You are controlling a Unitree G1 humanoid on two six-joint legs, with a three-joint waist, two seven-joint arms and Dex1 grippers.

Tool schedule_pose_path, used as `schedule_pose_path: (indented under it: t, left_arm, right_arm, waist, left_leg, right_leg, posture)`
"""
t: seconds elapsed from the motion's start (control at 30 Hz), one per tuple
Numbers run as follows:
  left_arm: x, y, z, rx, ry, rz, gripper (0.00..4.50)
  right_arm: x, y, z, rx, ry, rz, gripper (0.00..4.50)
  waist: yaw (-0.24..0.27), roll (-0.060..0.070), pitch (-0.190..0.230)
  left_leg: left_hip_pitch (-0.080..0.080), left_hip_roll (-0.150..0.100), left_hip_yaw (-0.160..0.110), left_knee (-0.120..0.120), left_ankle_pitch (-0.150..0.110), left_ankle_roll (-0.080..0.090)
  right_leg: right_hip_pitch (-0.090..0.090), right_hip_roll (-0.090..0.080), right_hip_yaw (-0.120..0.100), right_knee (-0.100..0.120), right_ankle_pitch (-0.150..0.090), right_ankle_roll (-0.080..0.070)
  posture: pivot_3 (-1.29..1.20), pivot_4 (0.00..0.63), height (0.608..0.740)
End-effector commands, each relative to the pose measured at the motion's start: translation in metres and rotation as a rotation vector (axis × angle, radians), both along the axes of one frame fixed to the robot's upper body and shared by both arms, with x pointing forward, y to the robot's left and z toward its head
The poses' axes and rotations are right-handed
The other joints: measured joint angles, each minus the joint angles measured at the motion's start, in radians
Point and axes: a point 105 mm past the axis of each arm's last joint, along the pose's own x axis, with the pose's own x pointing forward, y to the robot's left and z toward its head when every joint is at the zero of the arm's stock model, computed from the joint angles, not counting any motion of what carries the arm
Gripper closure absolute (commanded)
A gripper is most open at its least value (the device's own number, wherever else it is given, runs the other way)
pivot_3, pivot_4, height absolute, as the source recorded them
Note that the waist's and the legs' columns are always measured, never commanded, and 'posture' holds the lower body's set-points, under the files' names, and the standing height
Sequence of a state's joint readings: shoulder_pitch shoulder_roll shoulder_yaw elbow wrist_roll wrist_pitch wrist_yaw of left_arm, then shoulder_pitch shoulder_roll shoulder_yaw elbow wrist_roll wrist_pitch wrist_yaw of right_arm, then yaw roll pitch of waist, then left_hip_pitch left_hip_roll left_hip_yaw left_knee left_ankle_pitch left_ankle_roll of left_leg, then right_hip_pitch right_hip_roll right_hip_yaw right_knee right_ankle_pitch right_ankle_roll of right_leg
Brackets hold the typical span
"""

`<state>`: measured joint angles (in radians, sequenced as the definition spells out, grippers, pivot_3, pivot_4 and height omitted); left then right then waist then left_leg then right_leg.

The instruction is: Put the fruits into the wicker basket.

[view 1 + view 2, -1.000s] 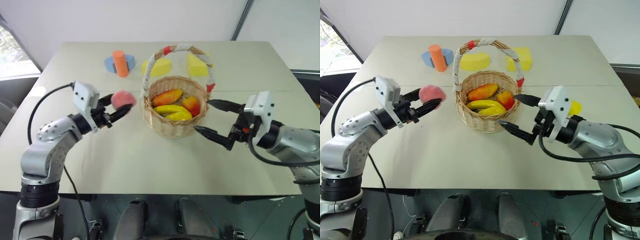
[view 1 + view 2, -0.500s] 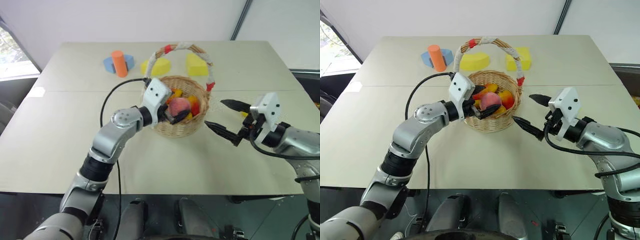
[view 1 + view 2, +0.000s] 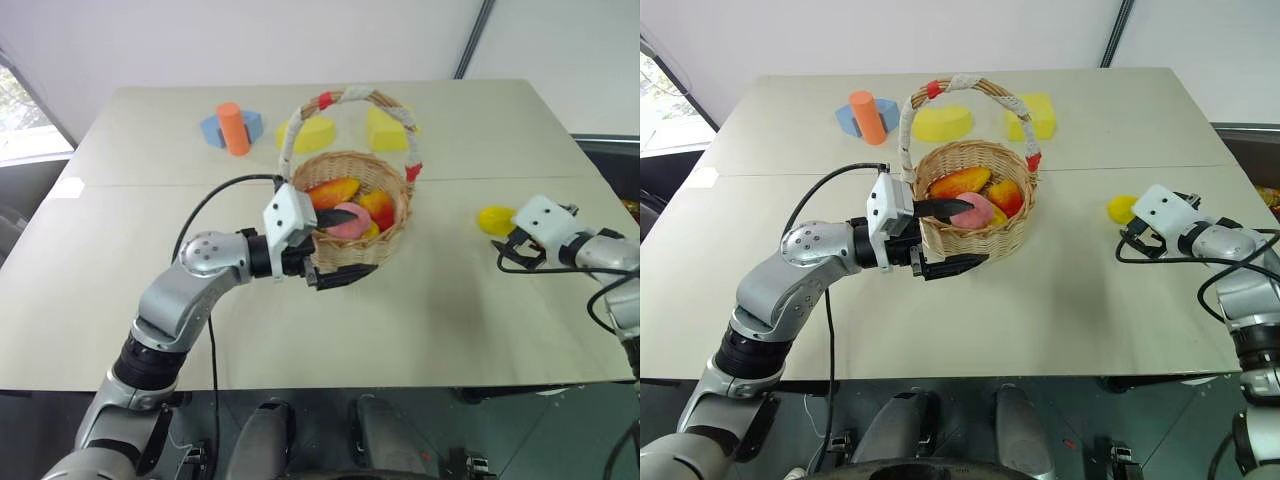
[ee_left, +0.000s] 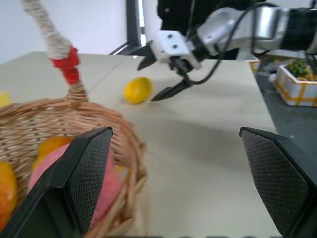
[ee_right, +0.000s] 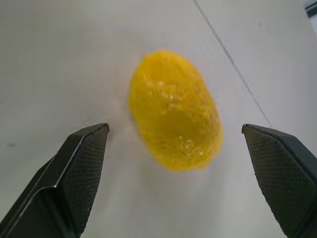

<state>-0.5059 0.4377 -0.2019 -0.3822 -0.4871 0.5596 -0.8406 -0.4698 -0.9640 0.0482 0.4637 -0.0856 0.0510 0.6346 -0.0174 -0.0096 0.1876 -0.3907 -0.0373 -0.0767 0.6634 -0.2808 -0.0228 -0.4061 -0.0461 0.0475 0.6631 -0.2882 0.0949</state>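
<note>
The wicker basket stands mid-table and holds orange-red mangoes and the pink peach. My left gripper is open and straddles the basket's near wall, one finger above the fruit and the other outside, with nothing in its grasp. A yellow lemon lies on the table to the right of the basket. Just short of the lemon is my right gripper, open, with a finger to either side of it and no contact.
An orange cylinder on blue blocks and two pale yellow foam blocks sit at the back of the table. A white bin stands beyond the table's right edge.
My left gripper carried the peach right to the basket and opened, and the peach now lies inside. My right gripper swung right and down to the lemon.
</note>
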Motion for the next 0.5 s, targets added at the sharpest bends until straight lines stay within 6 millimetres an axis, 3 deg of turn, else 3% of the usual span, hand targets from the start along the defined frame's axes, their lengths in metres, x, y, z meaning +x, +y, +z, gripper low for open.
schedule_pose_path:
  t: [0.03,0.2,0.3,0.43,0.5]
  left_arm:
    - [-0.003,0.0,0.001,0.014,-0.026,0.011,0.09]
    - [0.001,0.003,-0.006,0.036,-0.021,0.045,0.09]
    - [0.002,0.005,-0.008,0.038,-0.018,0.055,0.0]
    - [0.003,0.006,-0.01,0.037,-0.014,0.067,0.0]
    - [0.004,0.009,-0.01,0.032,-0.011,0.081,0.0]
  right_arm:
    - [0.012,-0.002,0.005,-0.041,-0.033,0.021,0.0]
    - [0.023,-0.002,-0.006,-0.084,-0.013,0.038,0.0]
    - [0.025,-0.003,-0.006,-0.089,-0.024,0.038,0.82]
    - [0.026,-0.003,-0.001,-0.103,-0.067,0.046,2.71]
    - [0.025,0.001,0.007,-0.113,-0.1,0.068,2.71]
  waist:
    - [-0.003,0.0,0.0]
    - [-0.003,0.0,0.0]
    - [-0.002,0.0,0.0]
    - [-0.002,0.0,0.0]
    - [-0.002,0.0,0.0]
  left_leg:
    - [0.0,0.0,0.0,0.0,0.0,0.0]
    - [0.0,0.0,0.0,0.0,0.001,-0.001]
    - [0.0,0.0,0.0,0.0,0.001,-0.001]
    - [0.0,0.0,0.0,0.0,0.001,-0.002]
    - [0.0,0.0,0.0,0.0,0.001,-0.001]
  right_leg:
    - [0.0,0.0,0.0,0.0,0.0,0.0]
    - [0.0,0.0,0.0,0.0,0.0,0.0]
    - [0.0,0.0,0.0,0.0,0.0,0.0]
    - [0.0,0.0,0.001,0.0,0.0,0.0]
    - [0.0,0.0,0.001,0.0,0.0,0.0]
  posture:
    - [0.0,0.15,0.74]
    - [0.0,0.15,0.74]
    - [0.0,0.15,0.74]
    - [0.0,0.15,0.74]
    - [0.0,0.15,0.74]
